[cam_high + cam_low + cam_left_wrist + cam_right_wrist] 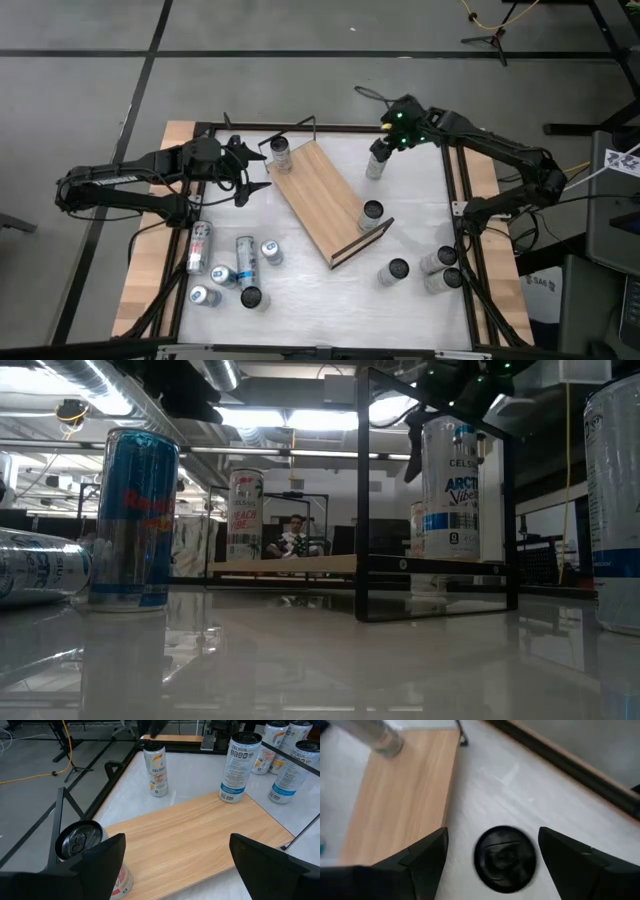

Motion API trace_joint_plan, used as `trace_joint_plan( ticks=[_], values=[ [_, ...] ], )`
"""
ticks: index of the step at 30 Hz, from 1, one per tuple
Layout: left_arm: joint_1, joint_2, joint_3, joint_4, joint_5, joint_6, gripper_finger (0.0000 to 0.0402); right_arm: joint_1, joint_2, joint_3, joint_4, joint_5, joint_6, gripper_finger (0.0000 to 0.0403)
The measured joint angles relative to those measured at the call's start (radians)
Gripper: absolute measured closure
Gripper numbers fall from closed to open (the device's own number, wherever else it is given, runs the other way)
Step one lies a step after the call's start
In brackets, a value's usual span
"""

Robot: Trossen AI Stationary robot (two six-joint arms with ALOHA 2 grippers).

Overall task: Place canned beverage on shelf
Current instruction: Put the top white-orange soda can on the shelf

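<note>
The shelf (325, 200) is a light wooden board lying aslant on the white table. One can (280, 152) stands at its far left end and another (372, 213) near its near right end. A third can (377, 163) stands upright on the table beside the shelf's far right side. My right gripper (383, 143) hangs over this can, open and pointing steeply down. In the right wrist view the can's dark top (505, 858) shows between the two fingers, with a gap on each side. My left gripper (255, 170) waits open by the shelf's far left end.
Several cans lie and stand at the near left (230, 265), and three stand at the near right (425, 265). A black frame (455, 190) borders the table. The shelf's middle (200, 830) is bare wood. A person sits far behind the table (293, 535).
</note>
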Motion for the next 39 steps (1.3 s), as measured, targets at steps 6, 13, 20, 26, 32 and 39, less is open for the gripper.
trace_joint_plan(
  ticks=[6, 13, 20, 26, 32, 39],
  values=[
    [0.000, 0.000, 0.000, 0.000, 0.000, 0.000, 0.0051, 0.051, 0.031, 0.000, 0.001, 0.136, 0.020, 0.0098],
    [0.000, 0.000, 0.000, 0.000, 0.000, 0.000, 0.0051, 0.062, 0.042, 0.000, -0.004, 0.157, 0.023, 0.0098],
    [0.000, 0.000, 0.000, 0.000, 0.000, -0.001, 0.0051, 0.061, 0.058, 0.000, -0.045, 0.163, 0.052, 0.0098],
    [0.000, 0.000, 0.000, 0.000, 0.000, -0.001, 0.0051, 0.062, 0.087, 0.000, -0.044, 0.173, 0.052, 0.0098],
    [0.000, 0.000, 0.000, 0.000, 0.000, -0.001, 0.0051, 0.062, 0.128, 0.000, -0.048, 0.170, 0.053, 0.0098],
    [0.000, 0.000, 0.000, 0.000, 0.000, -0.001, 0.0051, 0.061, 0.153, 0.000, -0.100, 0.154, 0.052, 0.0098]
  ],
)
